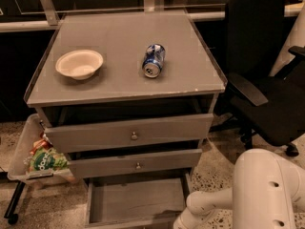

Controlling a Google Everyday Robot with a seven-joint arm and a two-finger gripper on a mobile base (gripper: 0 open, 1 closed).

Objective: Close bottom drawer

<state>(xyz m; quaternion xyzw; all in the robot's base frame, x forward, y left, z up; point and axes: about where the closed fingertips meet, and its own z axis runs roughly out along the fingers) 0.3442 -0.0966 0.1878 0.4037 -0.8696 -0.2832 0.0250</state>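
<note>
The bottom drawer (136,202) is the lowest of three grey drawers of the cabinet. It stands pulled out as a shallow bare tray, and its front panel lies at the bottom edge of the camera view. My white arm (224,199) reaches in from the lower right toward the drawer's front right corner. My gripper is below the frame edge and out of view.
The top drawer (131,133) and middle drawer (136,162) with small knobs stand slightly open. A white bowl (79,63) and a lying blue can (153,60) rest on the cabinet top. A black office chair (267,80) stands right. A tray with snack bags (40,159) stands left.
</note>
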